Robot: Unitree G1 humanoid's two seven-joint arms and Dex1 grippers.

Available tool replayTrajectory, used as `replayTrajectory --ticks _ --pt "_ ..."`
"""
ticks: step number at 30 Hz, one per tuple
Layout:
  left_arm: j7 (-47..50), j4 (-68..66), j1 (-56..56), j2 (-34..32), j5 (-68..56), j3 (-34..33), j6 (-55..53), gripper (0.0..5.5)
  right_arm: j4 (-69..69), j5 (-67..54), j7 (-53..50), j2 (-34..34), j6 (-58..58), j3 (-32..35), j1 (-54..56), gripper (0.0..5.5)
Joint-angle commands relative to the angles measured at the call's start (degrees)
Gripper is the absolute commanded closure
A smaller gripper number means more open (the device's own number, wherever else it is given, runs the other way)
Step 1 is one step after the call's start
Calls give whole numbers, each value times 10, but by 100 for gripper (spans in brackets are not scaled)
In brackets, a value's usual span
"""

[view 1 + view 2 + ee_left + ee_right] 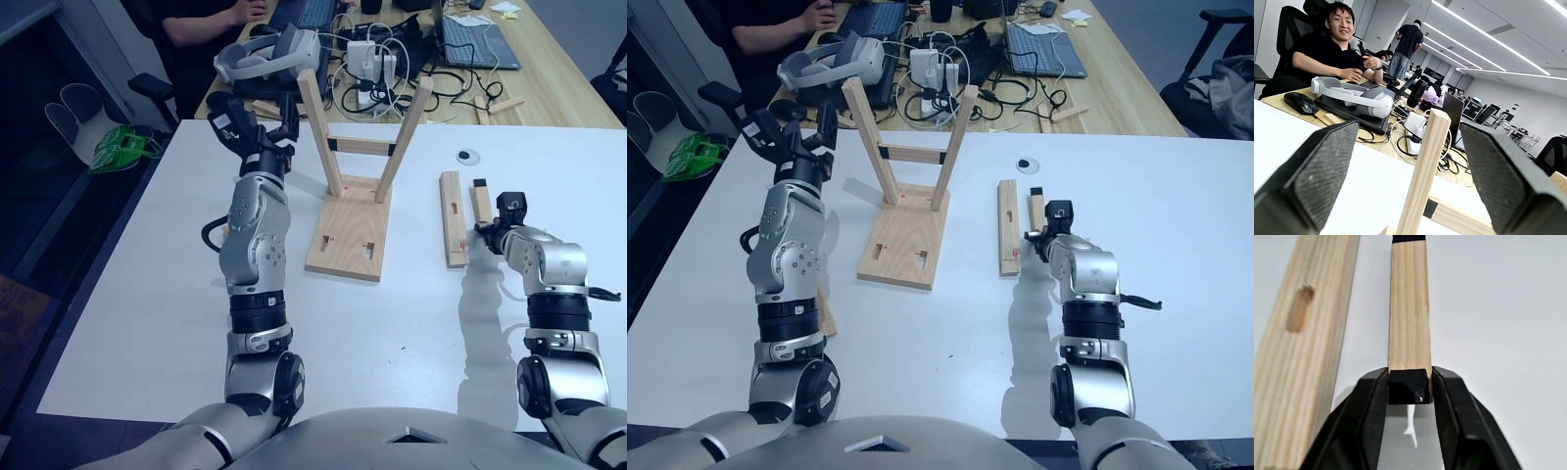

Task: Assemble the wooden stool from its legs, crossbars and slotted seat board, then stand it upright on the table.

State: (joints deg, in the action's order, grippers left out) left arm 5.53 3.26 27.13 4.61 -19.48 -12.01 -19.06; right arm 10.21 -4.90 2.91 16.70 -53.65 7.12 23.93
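"Progress on the stool, would you say?"

"Roughly half, judging by the parts. The seat board (345, 240) lies flat on the table (147, 294), with two legs (321, 132) standing in its far slots and a crossbar (362, 146) joining them. Its two near slots are empty."

"And the robot's hands?"

"To the right of the seat board, the right gripper (1408, 384) pinches the near black end of a short bar (1409, 308), which lies flat just beside a loose leg (452, 217). The left gripper (255, 113) is raised to the left of the seat board's standing legs, fingers spread wide and holding nothing."

"So which step is this?"

"Probably picking up the second crossbar. Next it would need lifting clear of the loose leg and its end lined up with a slot in that leg."

"Room to work?"

"Plenty of bare table nearer the robot than the seat board and to its right. Beyond the seat board the table edge is close, with a cluttered desk behind, so tall parts should swing toward the robot."
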Motion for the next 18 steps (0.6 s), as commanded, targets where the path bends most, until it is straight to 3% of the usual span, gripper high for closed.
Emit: replayTrajectory --ticks 1,5,14,18 --pt "3 -9 11 -5 3 1 0 171 -32 26 -17 1 38 -14 -11 420" --pt "-8 -2 9 -4 -10 4 -13 171 -43 51 -19 13 105 -26 -18 420" --pt "-78 44 8 8 -133 2 -59 171 -77 169 -21 82 401 -94 -30 420" --pt "-92 53 13 11 -193 -12 -83 171 -110 178 -14 82 477 -90 -20 420"
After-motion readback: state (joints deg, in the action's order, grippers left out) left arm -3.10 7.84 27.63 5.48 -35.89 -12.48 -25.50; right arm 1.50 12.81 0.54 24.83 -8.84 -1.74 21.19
